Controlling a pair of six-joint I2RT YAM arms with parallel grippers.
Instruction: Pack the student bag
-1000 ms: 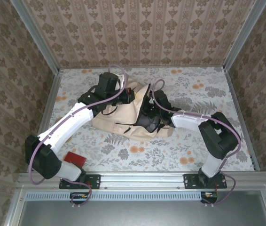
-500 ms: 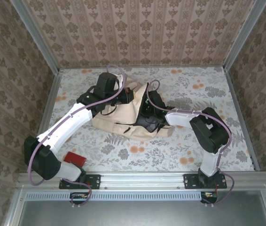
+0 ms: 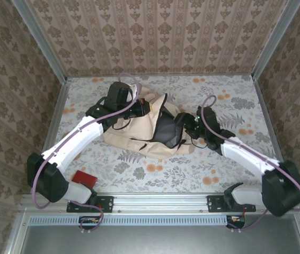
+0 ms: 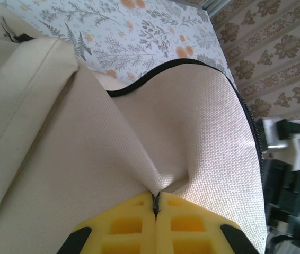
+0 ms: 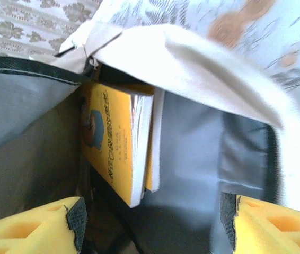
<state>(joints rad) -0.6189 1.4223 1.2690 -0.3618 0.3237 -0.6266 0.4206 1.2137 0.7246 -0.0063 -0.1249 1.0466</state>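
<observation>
My left gripper (image 4: pixel 155 203) pinches the limp beige fabric backpack (image 3: pixel 139 136) by its flap, likely the surest hold; my right gripper (image 5: pixel 150 225) gapes at its mouth.

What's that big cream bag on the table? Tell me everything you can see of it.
The student bag is a soft cream woven-fabric backpack with dark zipper lines, lying slumped on the flowered table. Its mouth gapes toward the right, showing grey lining and a yellow book inside. The left tool pinches a fold of its fabric; the right tool hangs open at the mouth.
</observation>
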